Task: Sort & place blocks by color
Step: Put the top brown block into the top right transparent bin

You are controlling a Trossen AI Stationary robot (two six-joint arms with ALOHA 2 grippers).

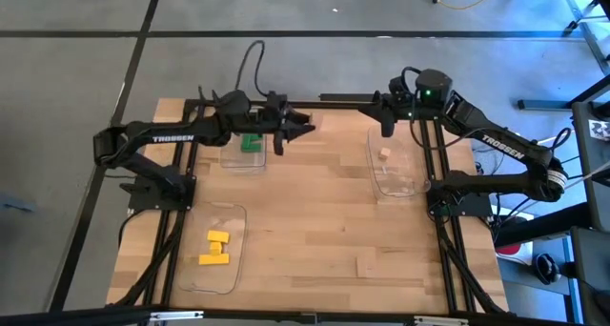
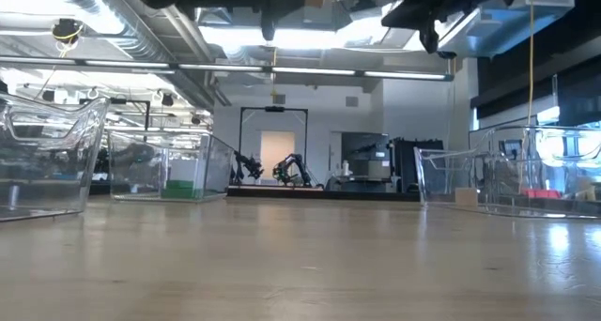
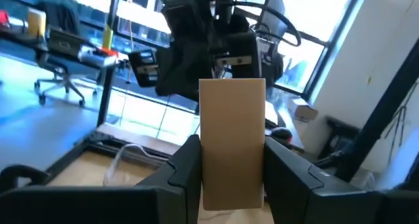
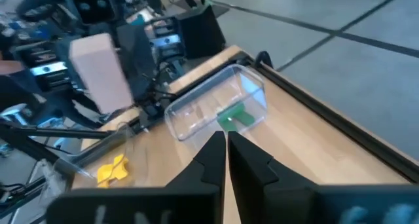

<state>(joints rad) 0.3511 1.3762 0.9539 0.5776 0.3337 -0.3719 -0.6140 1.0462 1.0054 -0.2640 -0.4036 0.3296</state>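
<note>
My left gripper [image 1: 307, 124] is high over the table's far middle, shut on a tan wooden block [image 3: 232, 142]. The same block shows in the right wrist view [image 4: 98, 73]. A green block [image 1: 251, 143] lies in the clear tray [image 1: 243, 159] at the far left. Two yellow blocks [image 1: 214, 248] lie in the near-left tray [image 1: 212, 269]. A small tan cube [image 1: 384, 154] sits in the right tray [image 1: 400, 178]. My right gripper [image 4: 226, 149] hovers shut above the far end of that tray, touching nothing. My left gripper pinches the tan block between its two fingers by the two long sides, at its lower end. The fingers [image 3: 186, 165] lie square to the upright block, about level, pointing toward the table's right. The block sticks up above the fingers, lifted well clear of the table.
The dark frame rails [image 1: 181, 221] run along both sides and the far edge of the wooden table. Open tabletop lies between the trays, with a faint pale rectangle [image 1: 365, 266] lying flat toward the near edge. Beyond the table is a room with chairs and desks.
</note>
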